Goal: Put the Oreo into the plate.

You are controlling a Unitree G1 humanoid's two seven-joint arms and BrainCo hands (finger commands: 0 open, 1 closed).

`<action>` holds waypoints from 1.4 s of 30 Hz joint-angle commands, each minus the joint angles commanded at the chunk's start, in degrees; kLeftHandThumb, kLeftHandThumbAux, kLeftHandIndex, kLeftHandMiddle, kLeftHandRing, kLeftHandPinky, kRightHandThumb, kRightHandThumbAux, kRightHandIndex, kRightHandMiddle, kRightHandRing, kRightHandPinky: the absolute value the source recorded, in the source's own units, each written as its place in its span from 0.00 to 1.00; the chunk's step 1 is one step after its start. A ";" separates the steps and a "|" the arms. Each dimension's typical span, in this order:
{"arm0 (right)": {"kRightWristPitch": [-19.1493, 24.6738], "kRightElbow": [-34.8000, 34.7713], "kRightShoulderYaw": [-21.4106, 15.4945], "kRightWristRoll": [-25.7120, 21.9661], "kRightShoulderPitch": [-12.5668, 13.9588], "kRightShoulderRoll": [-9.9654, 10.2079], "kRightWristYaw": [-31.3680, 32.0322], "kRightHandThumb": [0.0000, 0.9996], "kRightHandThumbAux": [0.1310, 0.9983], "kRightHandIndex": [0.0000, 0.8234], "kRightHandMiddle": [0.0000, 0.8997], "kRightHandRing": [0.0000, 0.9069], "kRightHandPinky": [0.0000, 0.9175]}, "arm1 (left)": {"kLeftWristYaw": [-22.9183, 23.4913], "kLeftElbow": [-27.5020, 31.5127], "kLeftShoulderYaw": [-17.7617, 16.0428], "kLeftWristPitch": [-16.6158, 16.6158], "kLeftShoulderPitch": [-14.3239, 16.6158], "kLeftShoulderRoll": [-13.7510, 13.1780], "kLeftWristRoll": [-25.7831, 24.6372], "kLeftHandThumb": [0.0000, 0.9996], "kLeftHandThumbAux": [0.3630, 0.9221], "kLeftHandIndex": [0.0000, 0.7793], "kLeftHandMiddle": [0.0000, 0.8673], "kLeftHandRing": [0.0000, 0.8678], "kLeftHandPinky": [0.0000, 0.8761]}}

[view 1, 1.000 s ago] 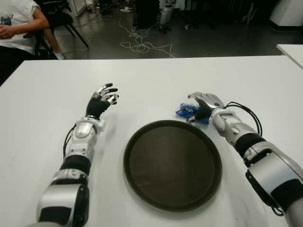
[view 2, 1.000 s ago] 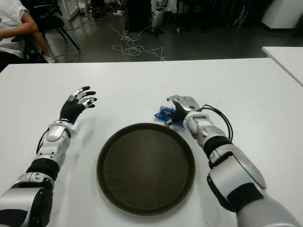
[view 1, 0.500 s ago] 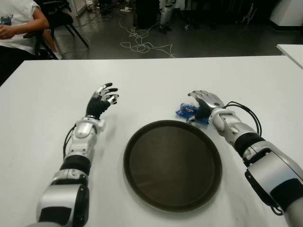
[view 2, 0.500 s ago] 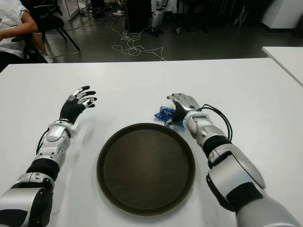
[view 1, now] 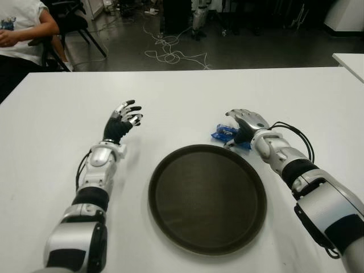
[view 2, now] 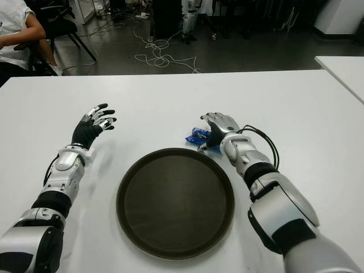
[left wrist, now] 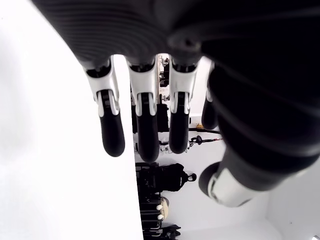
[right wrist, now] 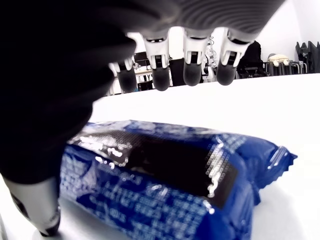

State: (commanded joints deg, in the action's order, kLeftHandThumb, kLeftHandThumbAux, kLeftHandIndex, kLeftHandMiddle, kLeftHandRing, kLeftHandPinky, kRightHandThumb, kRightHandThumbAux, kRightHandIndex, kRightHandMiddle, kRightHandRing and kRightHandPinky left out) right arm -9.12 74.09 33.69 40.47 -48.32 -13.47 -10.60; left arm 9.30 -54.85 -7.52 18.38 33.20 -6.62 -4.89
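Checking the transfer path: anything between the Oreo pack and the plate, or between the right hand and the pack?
Nothing visible. The right hand is over the blue Oreo pack, fingers open, not grasping. The pack lies on the white table just beyond the far right rim of the brown plate. The left hand shows left of the plate.

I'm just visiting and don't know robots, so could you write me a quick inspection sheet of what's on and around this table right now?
Surface: white table, mostly bare.
Job's things: blue Oreo packet lying on the table just beyond the plate; round dark plate, nothing in it.
Clutter: nothing seen.
Hands: right hand over the packet, fingers spread, not closed on it; left hand left of the plate, open.
Cables: black cable looped at the right forearm; cables on floor.
Surroundings: seated person, chair.
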 joint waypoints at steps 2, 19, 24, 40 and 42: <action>-0.03 0.03 -0.02 0.02 0.02 -0.02 -0.09 0.00 0.72 0.01 0.02 0.05 0.09 | -0.16 -0.03 0.05 0.12 0.01 -0.01 0.12 0.51 0.74 0.23 0.30 0.32 0.36; 0.65 -0.32 0.83 0.68 -0.86 -0.32 3.61 0.00 0.67 0.27 0.24 0.25 0.21 | 0.03 0.47 0.35 -0.71 -0.04 -0.19 0.16 0.50 0.72 0.22 0.30 0.32 0.35; 1.03 -0.29 1.92 1.20 -1.37 -0.39 7.98 0.00 0.66 0.27 0.24 0.26 0.22 | 0.00 0.43 0.19 -0.67 -0.05 -0.08 -0.07 0.51 0.72 0.22 0.30 0.32 0.35; 2.61 -1.47 2.57 0.57 -1.26 -0.38 10.16 0.00 0.66 0.23 0.20 0.23 0.24 | -0.24 0.81 0.31 -0.48 -0.34 0.09 0.05 0.52 0.73 0.22 0.30 0.32 0.36; 2.88 -1.57 2.55 0.59 -1.31 -0.38 9.80 0.00 0.66 0.23 0.21 0.24 0.25 | -0.30 0.93 0.36 -0.49 -0.41 0.10 0.10 0.52 0.73 0.22 0.30 0.32 0.36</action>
State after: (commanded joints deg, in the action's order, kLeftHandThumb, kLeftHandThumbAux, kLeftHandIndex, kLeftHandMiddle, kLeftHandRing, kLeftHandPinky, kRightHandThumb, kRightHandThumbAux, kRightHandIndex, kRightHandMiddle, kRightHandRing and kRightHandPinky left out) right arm -6.25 72.53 36.24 41.05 -49.63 -13.85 -0.80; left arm 9.00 -53.92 -7.16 17.89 32.80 -6.52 -4.78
